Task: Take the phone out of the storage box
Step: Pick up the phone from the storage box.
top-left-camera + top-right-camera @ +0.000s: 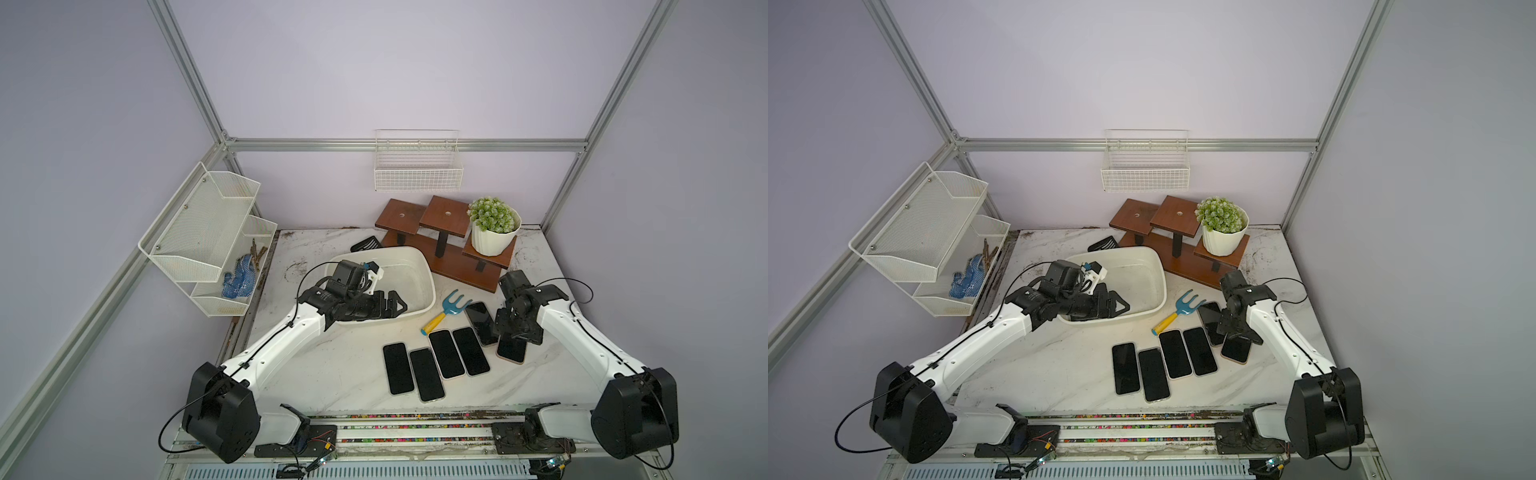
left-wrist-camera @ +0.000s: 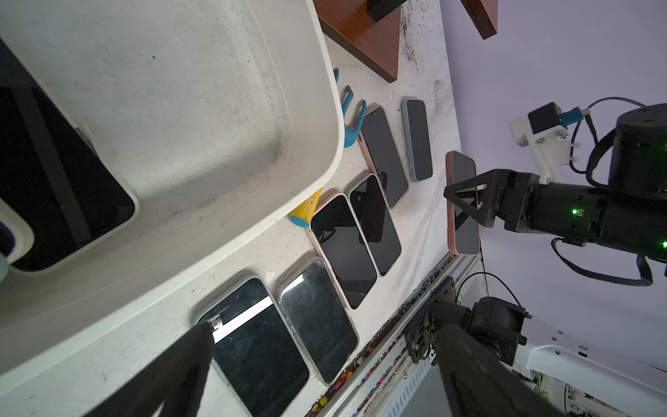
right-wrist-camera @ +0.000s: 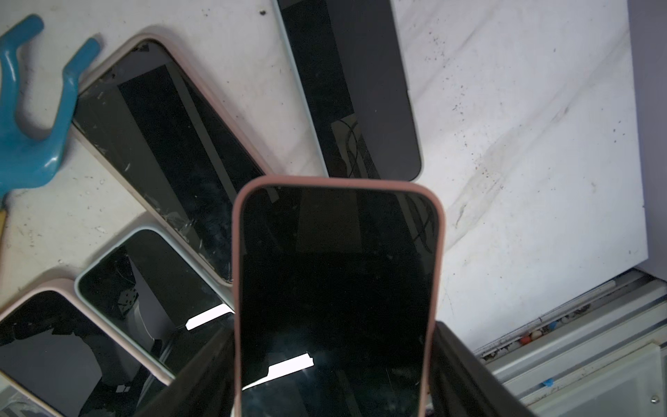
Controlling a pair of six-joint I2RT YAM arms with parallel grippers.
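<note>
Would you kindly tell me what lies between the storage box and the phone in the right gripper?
In both top views, a blue garden fork and one flat phone lie between the storage box and the held phone.

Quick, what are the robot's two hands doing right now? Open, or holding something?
Left gripper: open, holding nothing, at the storage box.
Right gripper: closed on the pink-cased phone.

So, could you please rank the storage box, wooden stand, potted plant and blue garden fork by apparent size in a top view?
Storage box and wooden stand: about alike, and the stand sits farther back, so unranked.
Then the potted plant.
Smallest: the blue garden fork, long but thin.
</note>
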